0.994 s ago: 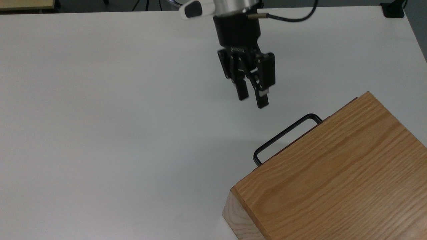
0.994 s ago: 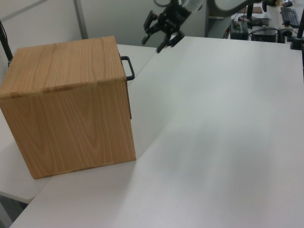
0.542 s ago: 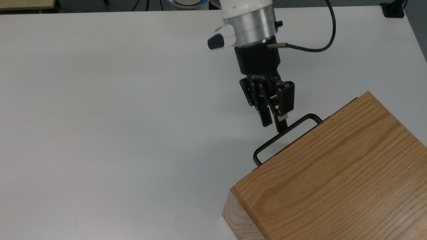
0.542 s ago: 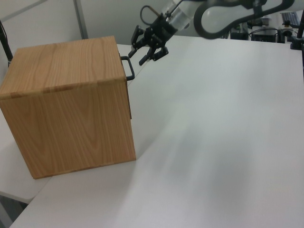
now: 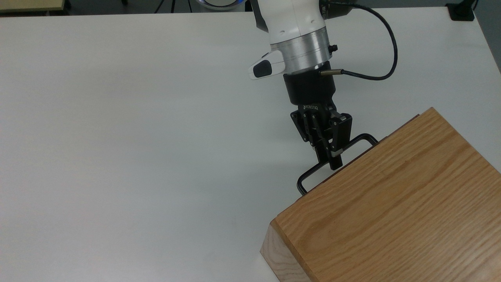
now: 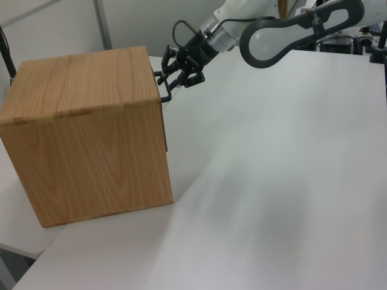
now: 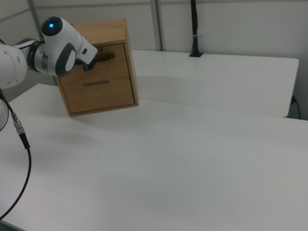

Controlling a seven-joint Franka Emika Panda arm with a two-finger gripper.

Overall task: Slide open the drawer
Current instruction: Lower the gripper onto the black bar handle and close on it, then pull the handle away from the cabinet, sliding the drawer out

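The drawer [image 7: 118, 61] is the upper front panel of an oak-grained cabinet [image 5: 391, 203] and sits flush, closed. Its black U-shaped handle [image 5: 311, 172] sticks out toward the top view's upper left. My gripper [image 5: 329, 158] points down at the middle of the handle bar, open, with one finger on each side of the bar. In the left view the gripper [image 6: 170, 86] is right at the handle [image 6: 164, 93], at the cabinet's top front edge. In the right view my white wrist [image 7: 62, 45] covers part of the handle.
The cabinet stands near a corner of the white table [image 5: 137, 137], close to the edge at the left view's lower left. A black cable [image 5: 387, 58] loops off my wrist. A black post [image 7: 194, 29] is clamped at the table's far edge in the right view.
The arm has come down and toward the cabinet, from hanging above the table to straddling the handle bar. The drawer has not moved.
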